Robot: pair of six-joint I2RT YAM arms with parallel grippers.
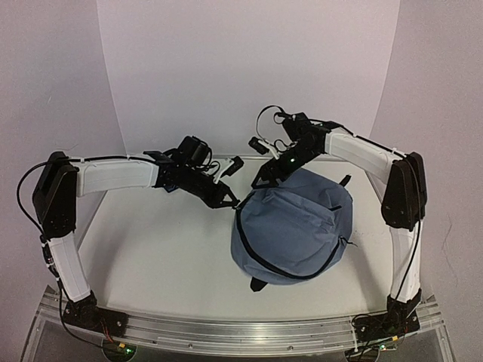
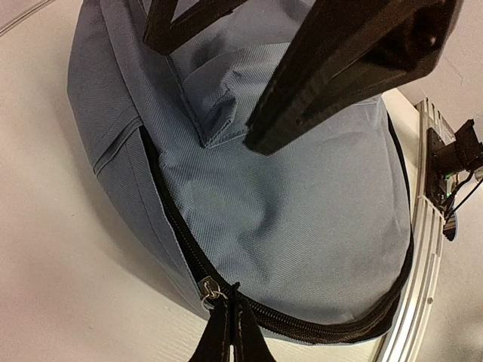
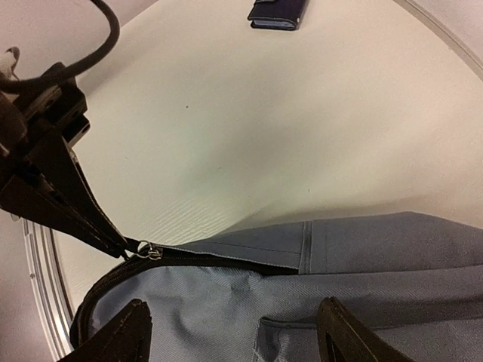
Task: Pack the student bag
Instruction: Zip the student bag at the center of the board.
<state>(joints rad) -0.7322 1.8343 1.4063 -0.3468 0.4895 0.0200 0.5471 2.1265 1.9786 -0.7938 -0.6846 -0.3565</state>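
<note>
Left gripper (image 1: 229, 200) first. It reaches in from the left of the overhead frame to just left of centre, fingers pressed flat together, and it has the zipper pull (image 2: 210, 289) pinched at their very tip. On the left wrist view that little silver piece sits right at the point of the closed fingers, bottom centre of the frame. From there the black zipper track (image 2: 332, 326) sweeps away along the lower right, and another run climbs the left side of the blue cloth. The pale table (image 1: 151, 249) lies underneath it all.

Moving right, the right gripper (image 1: 266, 175) comes in from the upper right of the overhead and sits just above centre, close beside the left one. Its jaws are spread wide with nothing gripped. On its own wrist view the two black fingertips (image 3: 132, 328) stand at bottom left and bottom right with blue fabric between them. Whether they touch the cloth, I cannot tell. On the left wrist view those same fingers loom across the top of the frame, one tip just over a small stitched fabric loop (image 2: 219, 121).

Further right is the student bag (image 1: 298, 230), slate-blue and lying flat on the table right of centre, its upper-left edge under both grippers. A black strap end (image 1: 260, 285) pokes out at its lower left.

At the top edge of the right wrist view a small dark navy flat item (image 3: 278, 13) lies on the table, well apart from the bag. An aluminium rail (image 1: 249, 332) runs along the bottom of the overhead.
</note>
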